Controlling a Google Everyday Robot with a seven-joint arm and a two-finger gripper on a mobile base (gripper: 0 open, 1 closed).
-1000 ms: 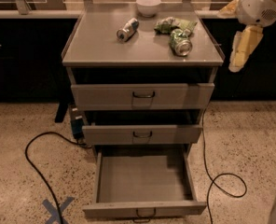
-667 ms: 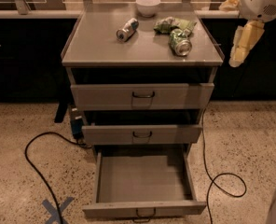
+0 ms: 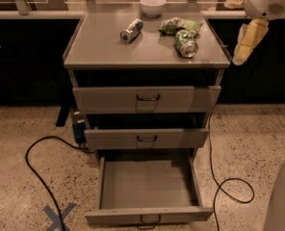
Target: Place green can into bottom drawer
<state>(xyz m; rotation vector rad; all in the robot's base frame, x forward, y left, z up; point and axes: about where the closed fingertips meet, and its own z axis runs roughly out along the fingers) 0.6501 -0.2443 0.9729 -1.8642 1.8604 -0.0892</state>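
"What did the room look like?"

"A grey table [image 3: 99, 49] with three drawers stood on speckled floor. The bottom drawer [image 3: 149, 214] was pulled out, and a black cable [image 3: 36, 174] looped nearby."

"And the green can [image 3: 186, 43]?"

"It lay on its side on the table's right part, just beside a green snack bag [image 3: 178, 26]. The gripper [image 3: 241, 54] hung past the table's right edge, near the can but apart from it. It was wide open."

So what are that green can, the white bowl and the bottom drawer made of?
The green can looks like thin aluminium: its end shines silver. The white bowl seems glazed ceramic or plastic, smooth and glossy. The bottom drawer looks like grey painted sheet metal, matte with thin walls. The robot's hand hangs right of the cabinet top, touching nothing.
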